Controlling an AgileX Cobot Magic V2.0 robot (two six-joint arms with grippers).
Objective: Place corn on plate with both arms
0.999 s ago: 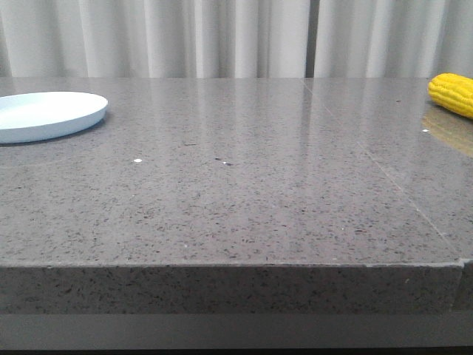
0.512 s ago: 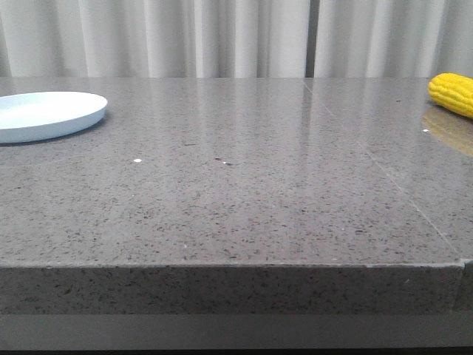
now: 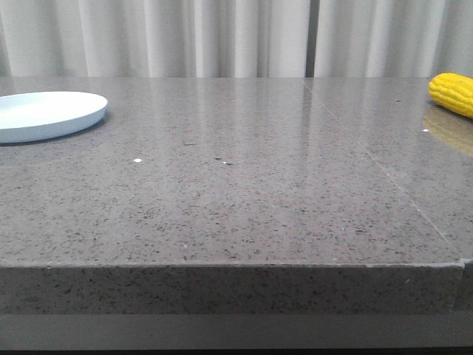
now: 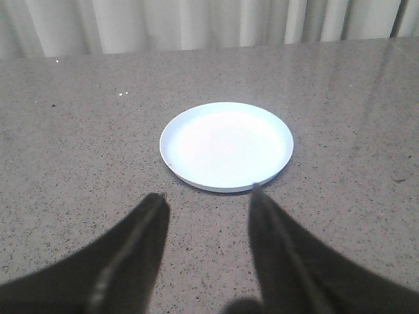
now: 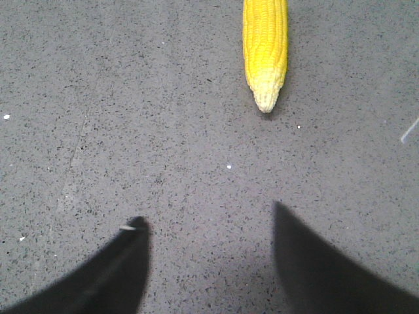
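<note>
Both claws stand wide and empty, the right gripper (image 5: 206, 229) with the corn cob (image 5: 265, 46) lying ahead of its fingertips, untouched, so the reach is only beginning and it must advance over the cob, while the left gripper (image 4: 206, 203) is still moving just before the plate (image 4: 226, 145).

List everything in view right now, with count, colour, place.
round shallow pale blue-white plate: 1, pale blue-white, far left of the table, nothing on it
bright yellow corn cob: 1, yellow with a paler tip, far right edge of the table, lying flat, partly cut off in the front view
speckled grey stone table: 1, grey, glossy, spans the scene
pale curtain: 1, off-white, behind the table
left claw: 1, black, open, facing the plate, holding nothing
right claw: 1, black, open, corn tip ahead of it, holding nothing
</note>
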